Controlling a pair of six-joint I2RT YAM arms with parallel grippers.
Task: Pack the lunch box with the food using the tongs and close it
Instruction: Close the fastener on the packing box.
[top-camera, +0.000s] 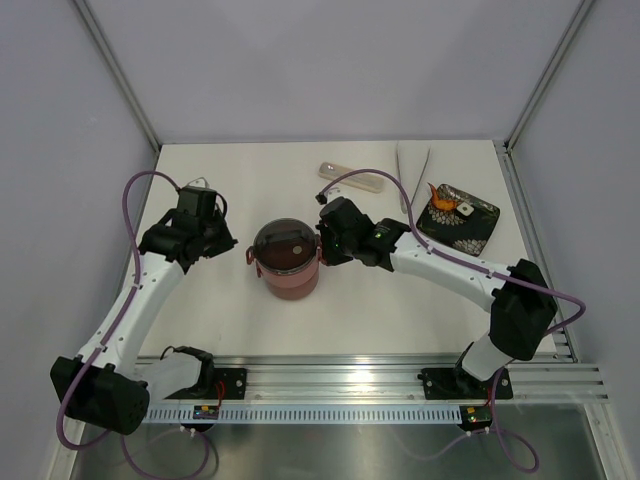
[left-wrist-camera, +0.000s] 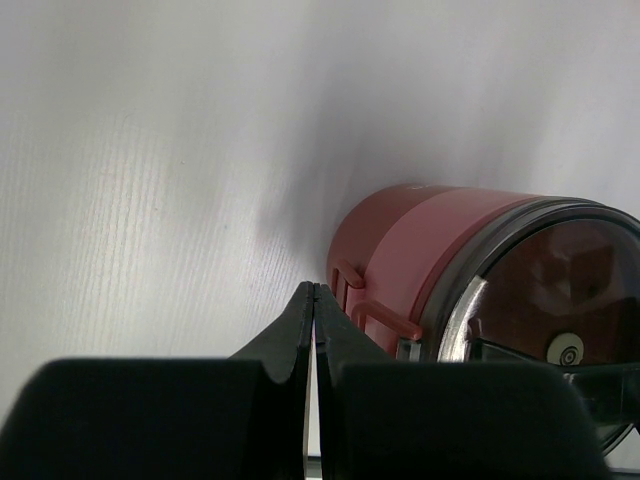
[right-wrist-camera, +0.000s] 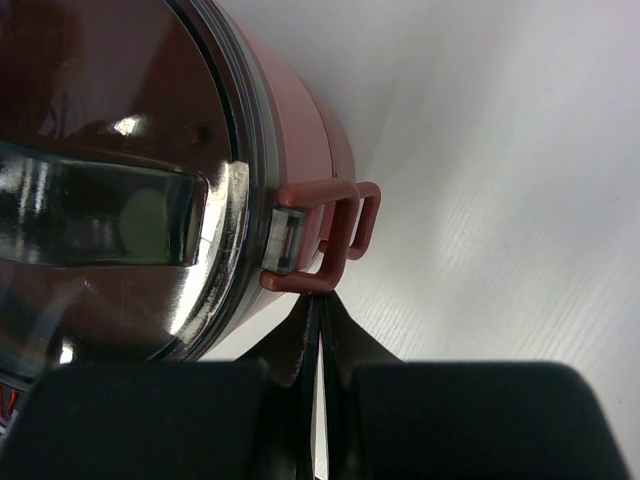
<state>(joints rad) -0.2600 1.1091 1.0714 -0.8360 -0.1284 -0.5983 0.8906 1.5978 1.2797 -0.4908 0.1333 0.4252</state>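
Flanking lunch box (top-camera: 287, 262): left tool (left-wrist-camera: 314, 310), right tool (right-wrist-camera: 320, 320), closed; tray (top-camera: 475, 226) far right.

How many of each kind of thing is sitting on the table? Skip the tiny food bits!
Lunch box: 1
Tongs: 1
Cutlery case: 1
Black tray: 1
Total: 4
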